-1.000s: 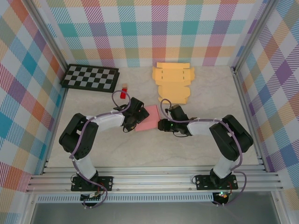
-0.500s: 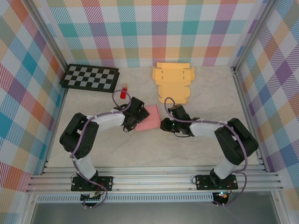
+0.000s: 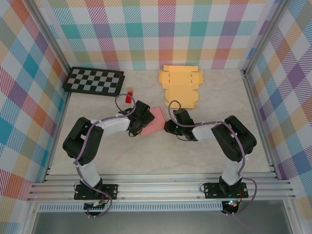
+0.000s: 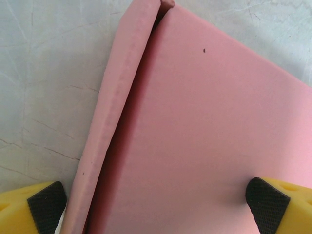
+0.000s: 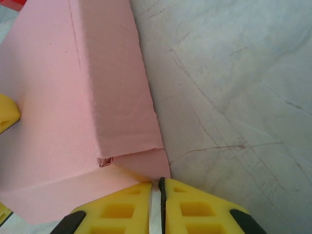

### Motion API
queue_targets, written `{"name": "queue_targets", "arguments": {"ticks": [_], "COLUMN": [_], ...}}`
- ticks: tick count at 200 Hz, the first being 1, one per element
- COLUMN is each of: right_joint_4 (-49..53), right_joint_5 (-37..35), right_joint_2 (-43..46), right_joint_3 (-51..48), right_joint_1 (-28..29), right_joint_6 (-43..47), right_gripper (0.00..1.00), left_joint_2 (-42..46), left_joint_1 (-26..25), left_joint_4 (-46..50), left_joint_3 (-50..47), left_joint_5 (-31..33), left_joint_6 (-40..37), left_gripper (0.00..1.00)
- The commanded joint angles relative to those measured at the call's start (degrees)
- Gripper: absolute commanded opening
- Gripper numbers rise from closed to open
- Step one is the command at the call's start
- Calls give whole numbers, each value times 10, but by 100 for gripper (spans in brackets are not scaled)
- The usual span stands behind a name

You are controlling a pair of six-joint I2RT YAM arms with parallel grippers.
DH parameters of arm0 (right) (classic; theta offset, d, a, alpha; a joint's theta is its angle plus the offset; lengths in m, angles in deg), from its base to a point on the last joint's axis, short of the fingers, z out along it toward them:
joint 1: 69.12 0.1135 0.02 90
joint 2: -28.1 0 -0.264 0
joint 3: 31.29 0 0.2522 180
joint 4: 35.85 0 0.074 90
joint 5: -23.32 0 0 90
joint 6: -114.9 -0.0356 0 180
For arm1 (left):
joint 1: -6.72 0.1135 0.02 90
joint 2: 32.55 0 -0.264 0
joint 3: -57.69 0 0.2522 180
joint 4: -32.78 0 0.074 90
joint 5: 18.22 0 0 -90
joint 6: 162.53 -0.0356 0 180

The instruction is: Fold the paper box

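Currently, the pink paper box [image 3: 156, 121] lies on the bench [image 3: 146, 161] near the centre, between the two arms and well apart from the stack of flat orange blanks [image 3: 180, 85] at the far side.

**Left pincer.** The left pincer [image 4: 156, 202] is spread wide and straddles the box. One pad [image 4: 46, 202] sits outside the folded side wall, and the other [image 4: 265, 204] rests at the broad top panel. The jaws enclose the box but do not clamp it.

**Right pincer.** The right pincer [image 5: 158, 204] is closed to a thin slit at the near corner of the box. The corner of a pink flap reaches the fingertips. Whether paper is nipped in the slit cannot be determined.

**Task progress (assessment).**
- Done: one long side wall is creased and turned up along the edge, as the left wrist view shows. A second panel is folded over the body, with a clean crease line visible in the right wrist view.
- Not done: the corner beside the right pincer shows a small open gap with crumpled inner layers, so the end flap does not appear seated.
- Remaining: close and tuck this corner, then check the other end, which is not clearly visible.

The task appears past its midpoint but not complete.
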Motion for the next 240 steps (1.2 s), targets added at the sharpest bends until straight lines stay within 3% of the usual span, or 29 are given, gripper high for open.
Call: {"name": "queue_targets", "arguments": {"ticks": [1,35,75,119,147,181,240], "right_joint_4": [1,110,141,200,271,335,285], "right_joint_5": [10,7,47,70,72,106,128], "right_joint_2": [-4,2,-28,-8,20,41,6], "right_joint_3": [36,71,95,120,137,161,162], "right_joint_1": [17,4,-42,-52,-52,-52,-58], "right_joint_6": [4,57,118,159,185,176,122], "right_gripper": [16,18,19,20,20,19,18], "left_joint_2": [-38,14,89,162,188,143,40], "left_joint_1": [-26,-30,-33,-8,32,65,82], "left_joint_4": [81,93,119,216,200,148,62], "left_joint_3": [-28,-35,-62,-21,-9,15,61], "left_joint_5": [-77,-84,-104,-33,-76,-123,-152], "left_joint_6": [-29,-27,-45,-142,-212,-333,-417], "left_gripper": [99,100,100,100,100,97,94]}}
